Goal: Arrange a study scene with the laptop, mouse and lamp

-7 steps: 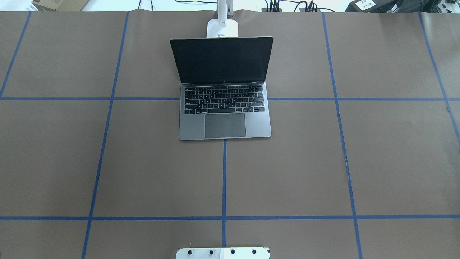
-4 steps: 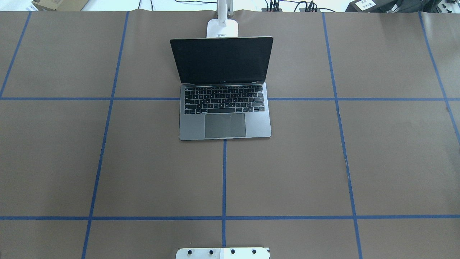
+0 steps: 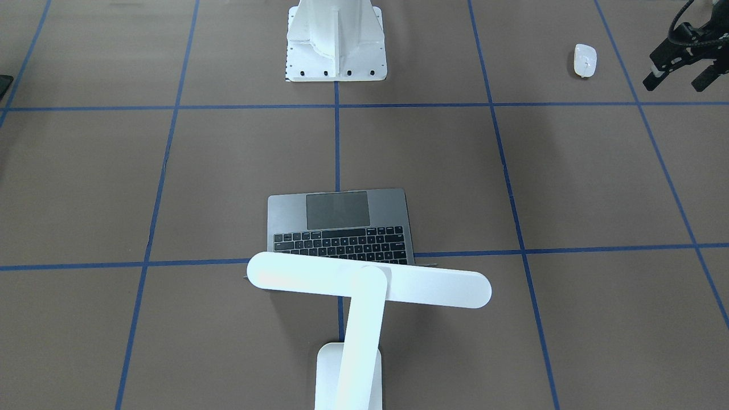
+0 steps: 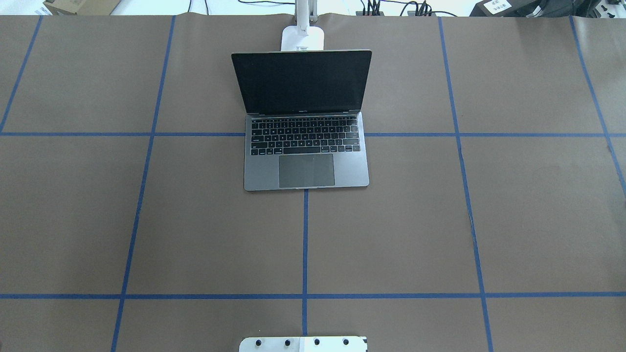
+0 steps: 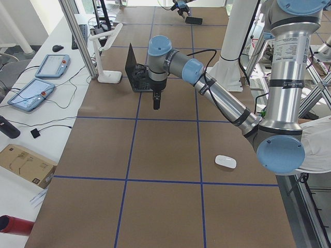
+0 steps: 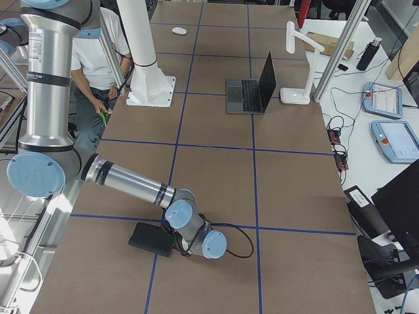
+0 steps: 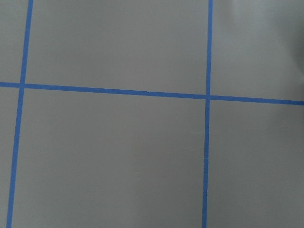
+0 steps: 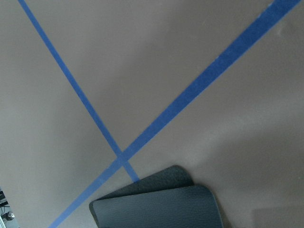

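The laptop (image 4: 305, 166) stands open with a dark screen at the table's far middle; it also shows in the front view (image 3: 285, 210). The lamp (image 3: 370, 282) stands behind it, its bar head over the screen, its base (image 4: 303, 38) on the table. The mouse (image 3: 585, 60) lies on my left side near the robot's edge, also in the left side view (image 5: 225, 161). My left gripper (image 3: 678, 84) hangs open and empty above the table, left of the mouse. My right gripper (image 6: 180, 247) is low beside a black mouse pad (image 6: 152, 239); I cannot tell if it is open.
The white bolted pedestal (image 3: 336, 40) stands at the robot's edge, middle. The mouse pad's corner shows in the right wrist view (image 8: 156, 209). Blue tape lines grid the brown table. A person (image 6: 91, 59) sits behind the pedestal. Tablets and cables lie past the far edge.
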